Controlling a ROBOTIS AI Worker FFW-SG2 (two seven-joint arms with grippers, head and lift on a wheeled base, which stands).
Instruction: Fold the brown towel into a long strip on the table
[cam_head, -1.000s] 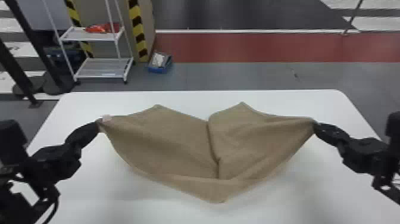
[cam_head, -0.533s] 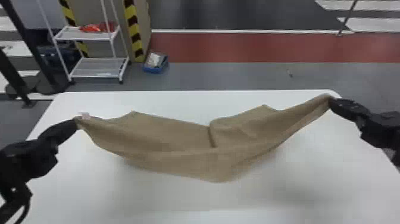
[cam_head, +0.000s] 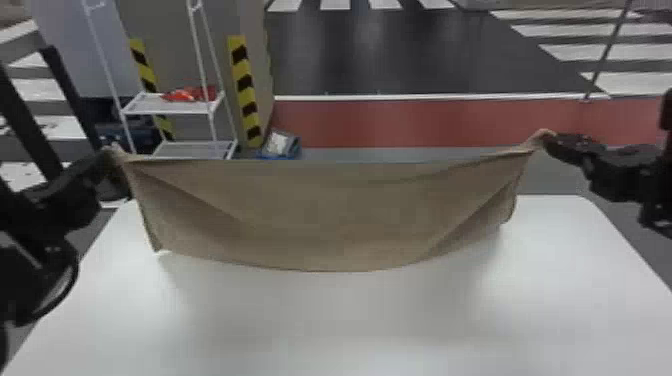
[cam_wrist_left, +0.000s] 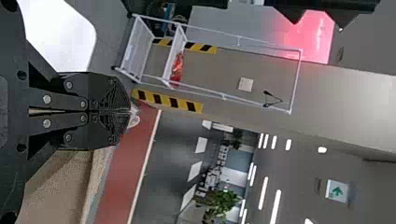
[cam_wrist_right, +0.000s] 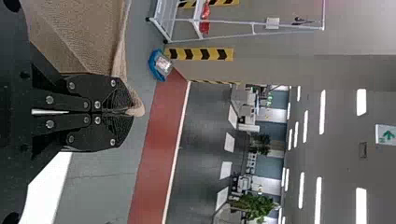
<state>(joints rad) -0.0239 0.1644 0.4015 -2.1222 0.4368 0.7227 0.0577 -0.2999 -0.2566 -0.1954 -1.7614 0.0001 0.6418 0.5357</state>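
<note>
In the head view the brown towel (cam_head: 330, 215) hangs stretched between both grippers, its upper edge raised above the white table (cam_head: 350, 320). My left gripper (cam_head: 112, 156) holds the towel's upper left corner, and my right gripper (cam_head: 546, 139) holds the upper right one, slightly higher. Diagonal creases run down from both held corners. In the left wrist view my left gripper (cam_wrist_left: 130, 112) is shut on a corner, with towel cloth (cam_wrist_left: 60, 186) beside it. Likewise, the right wrist view has my right gripper (cam_wrist_right: 131, 112) shut on a bunched corner of the towel (cam_wrist_right: 84, 37).
Beyond the table's far edge stand a white wire shelf (cam_head: 170, 104) with a red item on it and a blue container (cam_head: 280, 145) on the floor. Yellow-black striped posts are behind the shelf.
Both grippers have risen and moved farther apart, still holding the corners. The towel, which sagged with a central crease, is now pulled wide and hangs as a raised band.
</note>
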